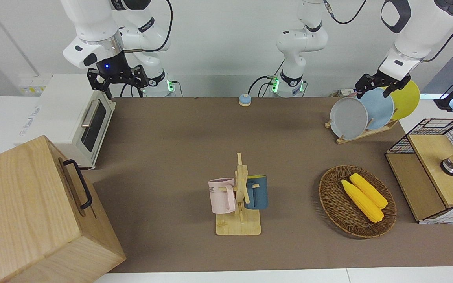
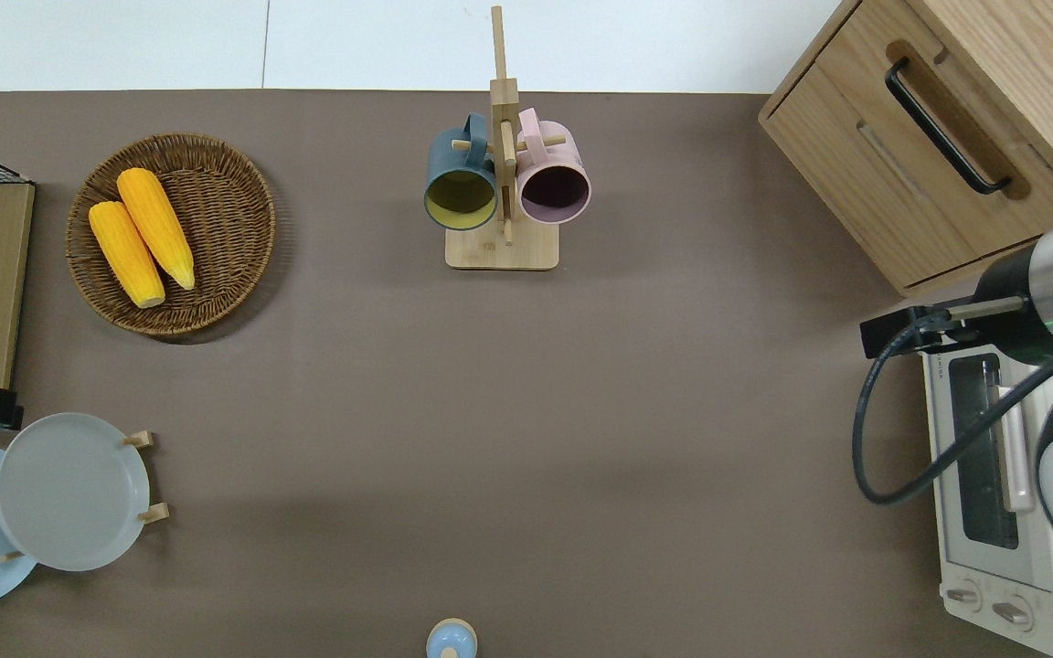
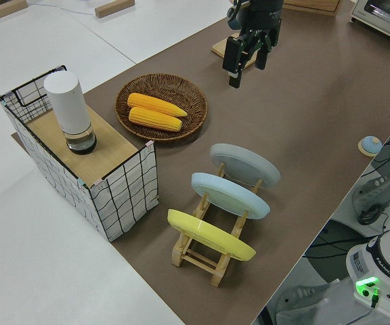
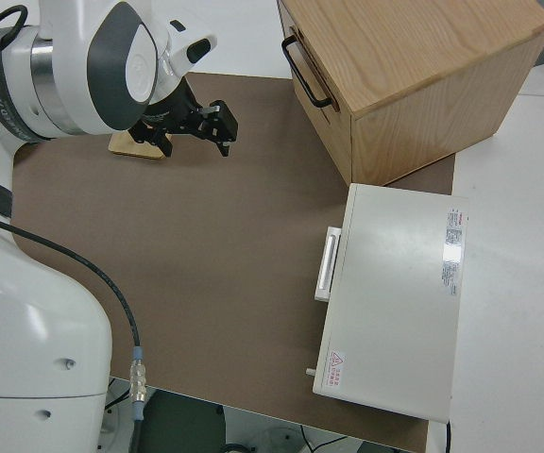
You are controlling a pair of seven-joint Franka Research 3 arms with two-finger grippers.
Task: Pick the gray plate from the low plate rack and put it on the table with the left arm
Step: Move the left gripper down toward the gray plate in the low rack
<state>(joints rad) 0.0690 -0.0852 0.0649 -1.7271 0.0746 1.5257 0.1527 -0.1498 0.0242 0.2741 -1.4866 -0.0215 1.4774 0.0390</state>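
My left gripper (image 1: 382, 83) hangs empty with its fingers (image 3: 236, 61) spread apart. Seen from above it sits at the table's edge, off the rim of the gray plate (image 2: 71, 491) on the side farther from the robots. That plate stands slanted in the end slot of the low plate rack (image 3: 212, 254), below my fingers and toward the left arm's end of the table (image 2: 526, 411). The light blue plate (image 3: 230, 195) and the yellow plate (image 3: 210, 234) lean in the slots next to it, toward the table's end. The pegs keep each plate tilted on edge, leaving its top rim free, so I judge the rim is where my fingers should close. The pick has not begun. My right gripper (image 1: 117, 80) is parked, fingers apart. The pink mug (image 1: 222, 195) on the mug stand (image 1: 240, 204) carries letters too small to read, and the toaster oven (image 4: 395, 307) has a red warning sticker and small print I cannot make out
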